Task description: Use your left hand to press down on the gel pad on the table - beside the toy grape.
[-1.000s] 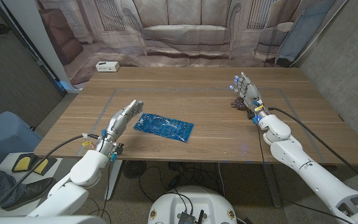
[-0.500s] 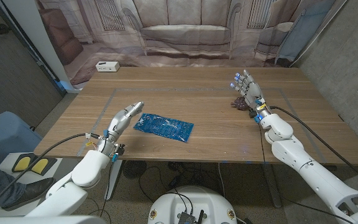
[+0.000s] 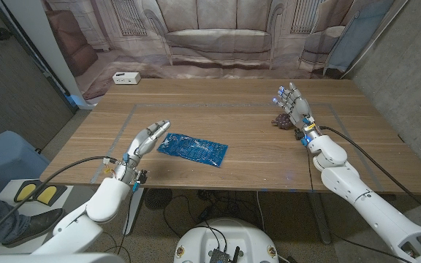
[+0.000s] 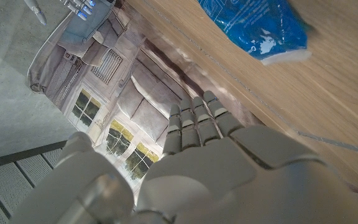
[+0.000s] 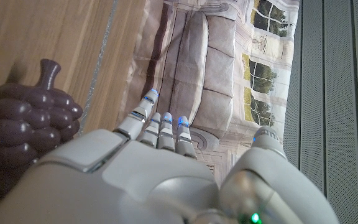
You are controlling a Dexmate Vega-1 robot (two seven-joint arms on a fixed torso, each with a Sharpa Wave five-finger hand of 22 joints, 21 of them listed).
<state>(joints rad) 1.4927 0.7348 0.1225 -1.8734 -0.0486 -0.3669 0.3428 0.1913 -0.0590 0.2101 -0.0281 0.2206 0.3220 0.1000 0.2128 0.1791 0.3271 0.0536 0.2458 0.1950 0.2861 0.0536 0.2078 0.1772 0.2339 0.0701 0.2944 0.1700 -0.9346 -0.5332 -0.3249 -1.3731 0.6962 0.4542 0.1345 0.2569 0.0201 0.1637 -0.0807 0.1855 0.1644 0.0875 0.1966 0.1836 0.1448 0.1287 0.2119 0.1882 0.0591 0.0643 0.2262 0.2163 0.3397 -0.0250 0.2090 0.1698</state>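
Left hand (image 3: 147, 139) hovers with fingers extended, grasping nothing, just left of the blue gel pad (image 3: 193, 148) lying mid-table. Right hand (image 3: 292, 108), fingers apart and empty, stands beside the toy grape (image 3: 280, 121) at far right.

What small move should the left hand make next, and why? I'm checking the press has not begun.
Probably ease the left hand a little to the robot's right and down onto the gel pad. Its fingers are extended, holding nothing, with the tips at the pad's near end rather than over its middle, so a press is not yet evident.
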